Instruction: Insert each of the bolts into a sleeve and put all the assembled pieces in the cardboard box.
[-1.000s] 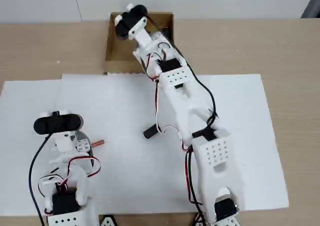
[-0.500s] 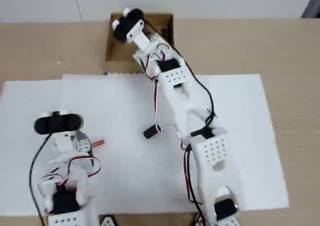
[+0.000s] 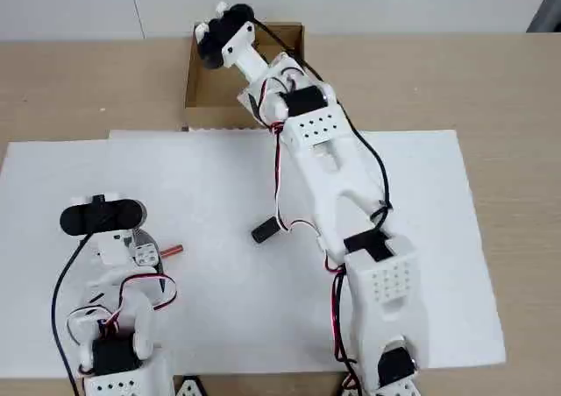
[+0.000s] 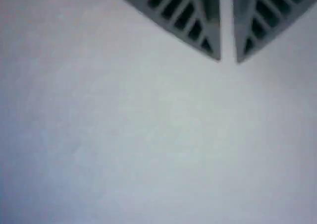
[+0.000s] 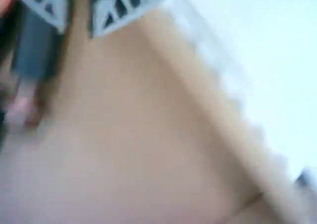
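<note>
High view: your right arm (image 3: 329, 155) is stretched across the paper (image 3: 421, 238), with its head over the box (image 3: 210, 89) on the far tabletop (image 3: 491, 81).

Right wrist view: your right claw (image 5: 79, 28) is part open. The box floor shows through the gap and nothing is pinched. A dark piece (image 5: 32, 55) with a reddish end sits next to 1 finger, too blurred to say more.

1 black sleeve (image 3: 266, 230) lies loose mid-paper, just beside the right arm. 1 bolt (image 3: 171, 251) lies on the paper just beside your left arm (image 3: 114, 326).

Your left claw (image 4: 229, 59) is closed down to a thin slit, holding nothing, over bare paper.
</note>
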{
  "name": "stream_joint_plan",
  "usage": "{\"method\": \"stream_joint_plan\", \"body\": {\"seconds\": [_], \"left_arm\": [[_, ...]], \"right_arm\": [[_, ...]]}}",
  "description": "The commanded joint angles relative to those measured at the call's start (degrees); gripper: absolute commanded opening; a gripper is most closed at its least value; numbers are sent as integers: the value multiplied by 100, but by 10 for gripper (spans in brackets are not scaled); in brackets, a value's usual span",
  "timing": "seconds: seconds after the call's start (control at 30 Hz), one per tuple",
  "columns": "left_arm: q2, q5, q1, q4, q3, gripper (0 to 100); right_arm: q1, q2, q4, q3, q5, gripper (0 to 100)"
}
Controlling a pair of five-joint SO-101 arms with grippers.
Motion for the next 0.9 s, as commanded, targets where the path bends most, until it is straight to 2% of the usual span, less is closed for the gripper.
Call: {"method": "stream_joint_plan", "body": {"seconds": [0.0,0.47,0.73,0.87], "left_arm": [[-53,-9,9,9,-31,5],[-53,0,9,9,-31,5],[-53,0,-9,9,-31,5],[-53,9,-18,9,-31,5]], "right_arm": [[40,-804,910,-299,9,4],[22,-1851,4365,-281,9,4],[13,-2044,4488,-264,70,7],[22,-2079,4532,97,580,7]]}}
